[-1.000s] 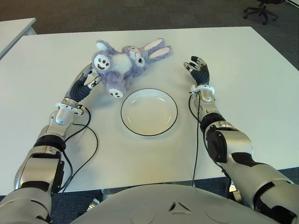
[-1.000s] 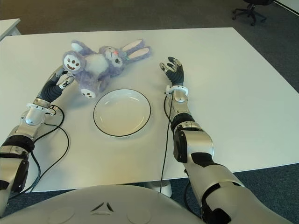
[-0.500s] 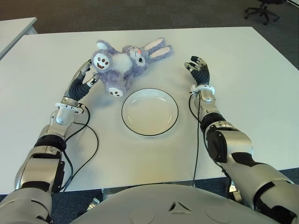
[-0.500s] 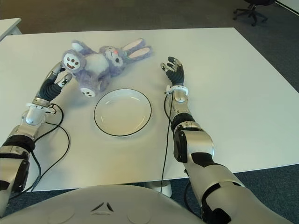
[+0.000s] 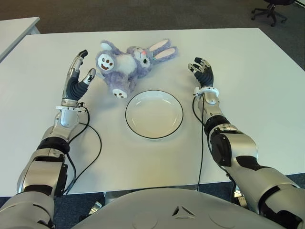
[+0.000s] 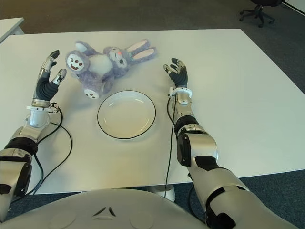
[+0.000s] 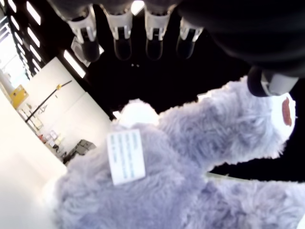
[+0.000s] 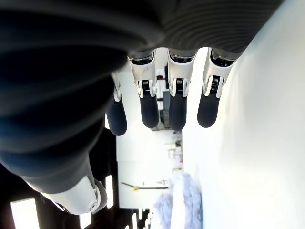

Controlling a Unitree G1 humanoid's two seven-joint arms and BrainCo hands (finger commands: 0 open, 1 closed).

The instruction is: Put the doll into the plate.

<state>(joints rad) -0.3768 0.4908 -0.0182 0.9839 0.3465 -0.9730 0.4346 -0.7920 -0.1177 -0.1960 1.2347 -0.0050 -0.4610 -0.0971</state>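
A purple plush bunny doll [image 5: 125, 67] lies on the white table [image 5: 248, 86], just behind and left of the white plate [image 5: 154, 114]. One of its feet points toward the plate's rim. My left hand [image 5: 77, 75] is raised to the left of the doll, fingers spread, a small gap between them and the plush. The left wrist view shows the doll [image 7: 181, 176] close in front of the open fingers [image 7: 121, 28]. My right hand [image 5: 202, 69] is to the right of the plate and the doll's ears, fingers loosely spread and holding nothing.
Black cables [image 5: 93, 148] trail over the table by my left forearm and another by the right forearm [image 5: 199, 143]. A second table's corner [image 5: 16, 28] shows at the far left. An office chair [image 5: 269, 9] stands on the floor at the back right.
My left hand has let go of the doll, lifted and drawn back to the left with fingers opening. The doll stayed where it was. The right hand has not moved.
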